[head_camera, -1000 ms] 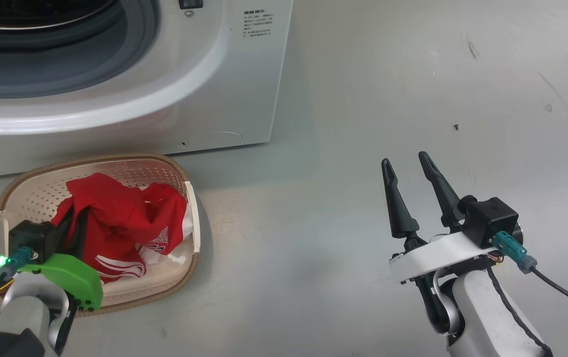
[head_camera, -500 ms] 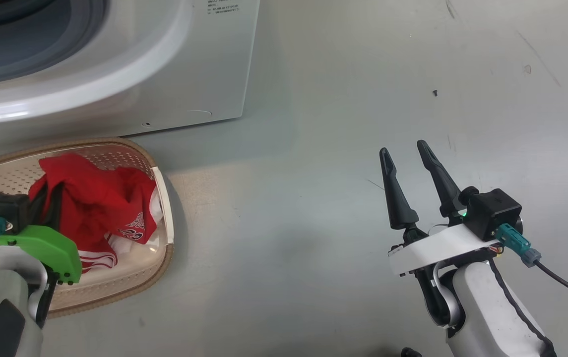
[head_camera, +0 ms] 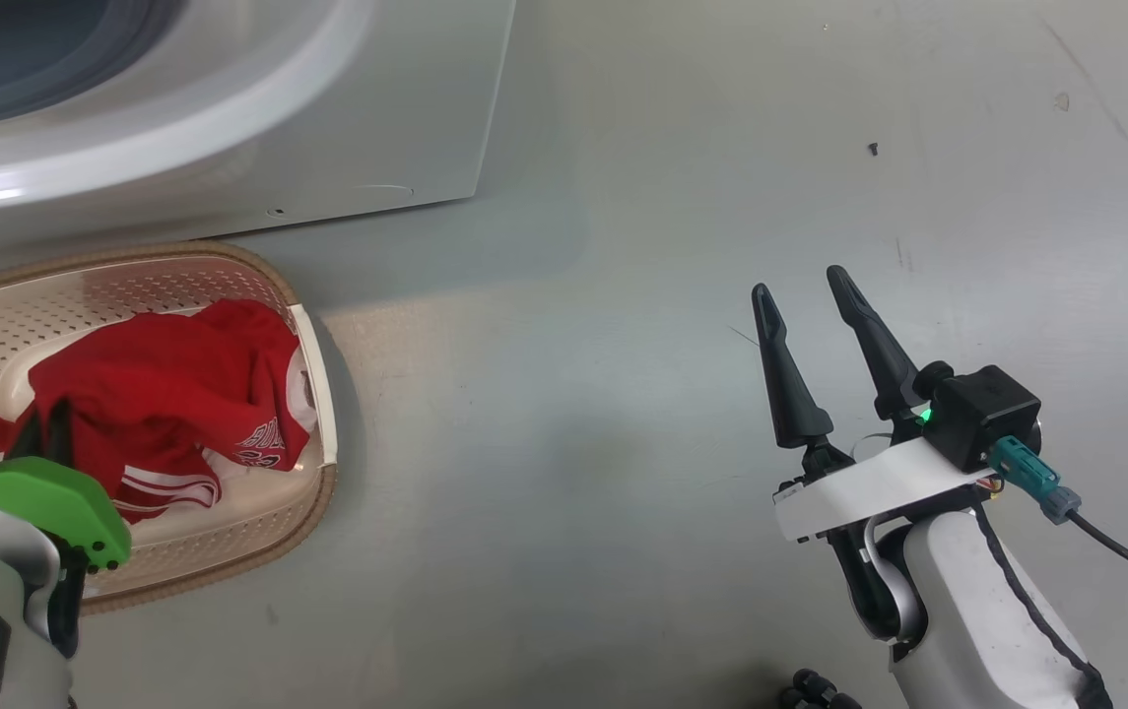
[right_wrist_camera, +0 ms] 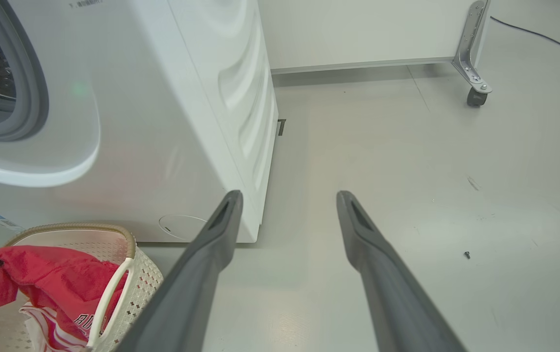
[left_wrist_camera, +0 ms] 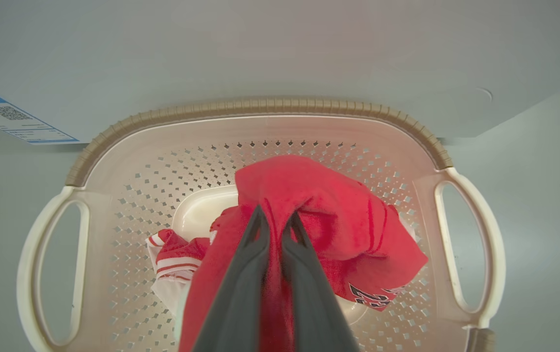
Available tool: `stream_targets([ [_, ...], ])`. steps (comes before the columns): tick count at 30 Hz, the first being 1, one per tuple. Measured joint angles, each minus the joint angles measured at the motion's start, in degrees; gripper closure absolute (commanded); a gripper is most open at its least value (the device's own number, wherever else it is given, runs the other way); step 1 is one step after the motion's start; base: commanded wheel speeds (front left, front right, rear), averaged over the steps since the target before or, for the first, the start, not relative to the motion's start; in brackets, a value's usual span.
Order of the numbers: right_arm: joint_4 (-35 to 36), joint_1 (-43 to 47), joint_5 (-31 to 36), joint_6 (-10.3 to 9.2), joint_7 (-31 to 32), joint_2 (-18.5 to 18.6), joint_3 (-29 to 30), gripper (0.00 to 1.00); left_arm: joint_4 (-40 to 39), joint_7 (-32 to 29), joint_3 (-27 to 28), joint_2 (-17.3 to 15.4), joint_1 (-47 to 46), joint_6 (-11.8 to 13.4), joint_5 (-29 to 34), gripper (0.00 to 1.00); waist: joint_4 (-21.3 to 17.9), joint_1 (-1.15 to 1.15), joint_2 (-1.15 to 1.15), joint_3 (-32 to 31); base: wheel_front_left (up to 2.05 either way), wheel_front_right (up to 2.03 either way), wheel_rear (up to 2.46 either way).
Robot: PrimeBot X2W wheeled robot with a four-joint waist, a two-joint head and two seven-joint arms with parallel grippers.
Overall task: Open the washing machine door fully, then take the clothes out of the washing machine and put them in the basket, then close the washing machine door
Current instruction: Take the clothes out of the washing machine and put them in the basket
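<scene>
The floor (head_camera: 623,295), grey and scuffed, carries everything. One white washing machine (head_camera: 229,118) stands on it, cut off by the top and left edges of the head view, so that just its lower front, one bottom corner and a strip of the grey seal (right_wrist_camera: 35,93) show; the drum behind the seal is too dark to make out. A blue sticker (left_wrist_camera: 15,117) on its front is cut off at the left edge of the left wrist view, its print too small to read.

One cream basket (left_wrist_camera: 260,105) sits on the floor just beside the machine's front, its two loop handles at either end; in the head view its left end is cut off and the left arm covers its near corner. Inside lies one red jersey (left_wrist_camera: 328,205) with some white fabric under it, the lettering folded and unreadable; whether the white is a separate piece I cannot tell.

The left arm reaches down over the basket, and the left claw (left_wrist_camera: 276,215) is clenched on a fold of the jersey, lifting it into a peak. The right arm is bent low over bare floor, well apart from the basket, and the right claw (head_camera: 799,282) points away with its two fingers spread, grasping nothing
</scene>
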State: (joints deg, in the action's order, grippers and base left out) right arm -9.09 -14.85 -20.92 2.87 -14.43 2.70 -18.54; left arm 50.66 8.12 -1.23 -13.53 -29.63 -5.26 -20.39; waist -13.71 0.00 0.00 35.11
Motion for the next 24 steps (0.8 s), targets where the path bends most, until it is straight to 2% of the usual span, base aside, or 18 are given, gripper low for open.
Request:
stream_targets([
  [6, -0.2, -0.1, 0.8, 0.01, 0.0, 0.0, 0.0, 0.0, 3.2, -0.3, 3.7, 1.2, -2.0, 0.8, -4.2, 1.0, 0.5, 0.0, 0.0, 0.2, 0.0, 0.0, 0.0],
  [18, -0.3, -0.3, 1.4, 0.02, 0.0, 0.0, 0.0, 0.0, 8.1, -1.0, 5.4, 2.3, -4.8, 0.9, -6.8, 1.0, 1.0, 0.0, 0.0, 0.6, 0.0, 0.0, 0.0],
  [19, -0.3, -0.3, 1.4, 0.02, 0.0, 0.0, 0.1, 0.0, 8.3, -1.0, 5.4, 2.3, -4.9, 0.9, -6.8, 0.96, 1.0, 0.0, 0.0, 0.6, 0.0, 0.0, 0.0],
  [20, -0.3, -0.3, 1.4, 0.02, 0.0, 0.0, 0.1, 0.0, 8.6, -1.0, 5.3, 2.3, -5.0, 0.9, -6.8, 0.9, 1.0, 0.0, 0.0, 0.6, 0.0, 0.0, 0.0],
  [21, -0.3, -0.4, 1.3, 0.02, 0.0, 0.0, 0.1, 0.0, 8.9, -1.0, 5.2, 2.3, -5.1, 0.9, -6.8, 0.57, 1.0, 0.0, 0.0, 0.6, 0.0, 0.0, 0.0],
  [22, -0.3, -0.5, 1.3, 0.02, 0.0, 0.0, 0.1, 0.0, 9.2, -1.0, 5.0, 2.2, -5.3, 0.9, -6.7, 0.18, 1.0, 0.0, 0.0, 0.6, 0.0, 0.0, 0.0],
  [23, -0.3, -0.6, 1.3, 0.02, 0.0, 0.0, 0.1, 0.0, 9.5, -1.0, 5.0, 2.2, -5.4, 0.9, -6.6, 0.0, 1.0, 0.0, 0.0, 0.7, 0.0, 0.0, 0.0],
  [24, -0.3, -0.7, 1.3, 0.02, 0.0, 0.0, 0.1, 0.0, 9.8, -0.9, 5.0, 2.2, -5.6, 0.9, -6.6, 0.0, 1.0, 0.0, 0.0, 0.7, 0.0, 0.0, 0.0],
])
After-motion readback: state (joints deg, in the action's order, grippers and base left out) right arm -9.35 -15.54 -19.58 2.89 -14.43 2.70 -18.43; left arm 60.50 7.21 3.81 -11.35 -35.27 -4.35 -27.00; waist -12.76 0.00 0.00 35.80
